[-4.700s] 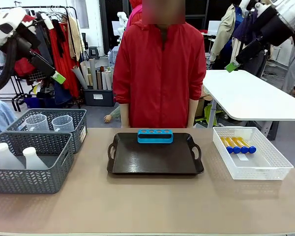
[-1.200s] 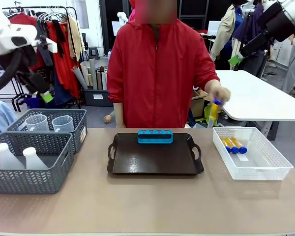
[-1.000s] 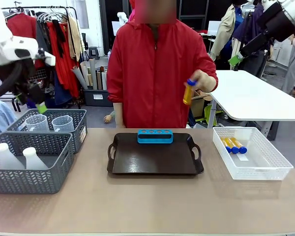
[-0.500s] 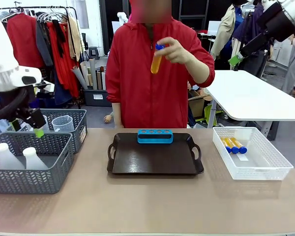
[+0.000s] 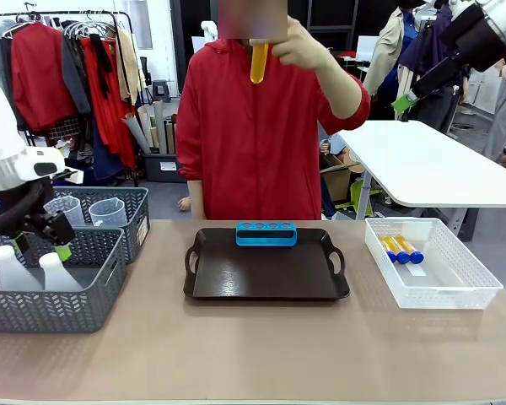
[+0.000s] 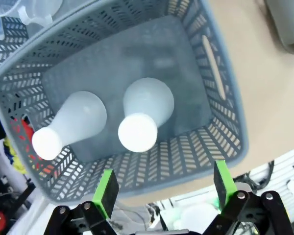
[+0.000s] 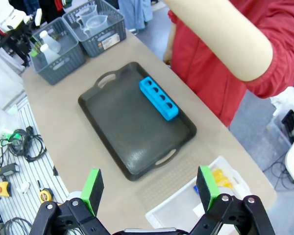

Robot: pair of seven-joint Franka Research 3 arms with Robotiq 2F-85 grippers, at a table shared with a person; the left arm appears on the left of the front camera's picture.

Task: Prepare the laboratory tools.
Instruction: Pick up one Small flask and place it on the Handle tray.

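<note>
Left gripper (image 6: 164, 185) gapes wide and empty, its arm bent low, pointing straight down at two flasks (image 6: 142, 120) in the basket (image 6: 220, 122) just beneath. Right gripper (image 7: 149, 187), equally spread and empty, hangs high to the right of the rack (image 7: 158, 98). Beyond the rack, the person's hand (image 5: 299, 46) holds a tube (image 5: 259, 61) raised upright.

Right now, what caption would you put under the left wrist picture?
Open left gripper hovering above two white conical flasks standing in a grey basket.

My right fingers (image 7: 206, 186) and the picture's bottom edge cut off the white mesh bin (image 7: 172, 210); its tubes (image 7: 219, 178) blur together. The person's hand (image 5: 299, 46) hides the raised tube's (image 5: 258, 64) cap.
</note>
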